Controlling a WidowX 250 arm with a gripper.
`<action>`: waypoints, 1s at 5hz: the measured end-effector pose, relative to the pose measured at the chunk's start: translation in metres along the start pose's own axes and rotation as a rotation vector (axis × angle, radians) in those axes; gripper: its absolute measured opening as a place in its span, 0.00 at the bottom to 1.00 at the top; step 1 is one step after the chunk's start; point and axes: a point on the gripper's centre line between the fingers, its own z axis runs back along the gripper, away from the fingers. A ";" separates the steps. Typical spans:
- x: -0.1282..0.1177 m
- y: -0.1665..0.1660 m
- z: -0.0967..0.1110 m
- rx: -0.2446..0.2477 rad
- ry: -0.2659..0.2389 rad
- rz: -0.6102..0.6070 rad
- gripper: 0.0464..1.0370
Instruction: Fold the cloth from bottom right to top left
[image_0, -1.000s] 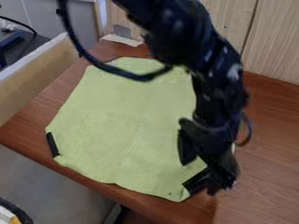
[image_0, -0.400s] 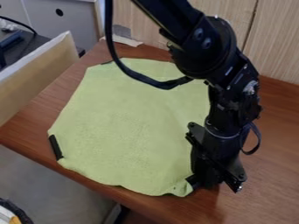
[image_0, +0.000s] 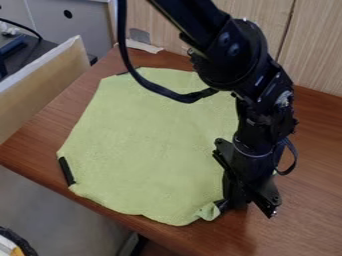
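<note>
Cable (image_0: 162, 92) loops above cloth (image_0: 147, 140); panel (image_0: 47, 82) beside table (image_0: 307, 210); tool (image_0: 230, 203) at bottom-right corner, cannot tell if gripping.

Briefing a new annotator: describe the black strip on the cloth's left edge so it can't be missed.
On the brown wooden table, find the large light-green cloth. The black strip lies along its lower-left edge. It's the leftmost black piece at the cloth's rim, showing longer than the one at the top.

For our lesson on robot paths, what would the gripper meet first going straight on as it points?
Pointing down, the gripper would probably meet the tabletop first, by the cloth's bottom-right corner, though depth is unclear.
</note>
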 end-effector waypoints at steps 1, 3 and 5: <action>-0.004 0.004 0.003 -0.067 0.029 0.016 0.03; 0.012 0.052 0.052 -0.093 -0.104 0.117 0.03; 0.006 0.140 0.085 -0.040 -0.176 0.275 0.03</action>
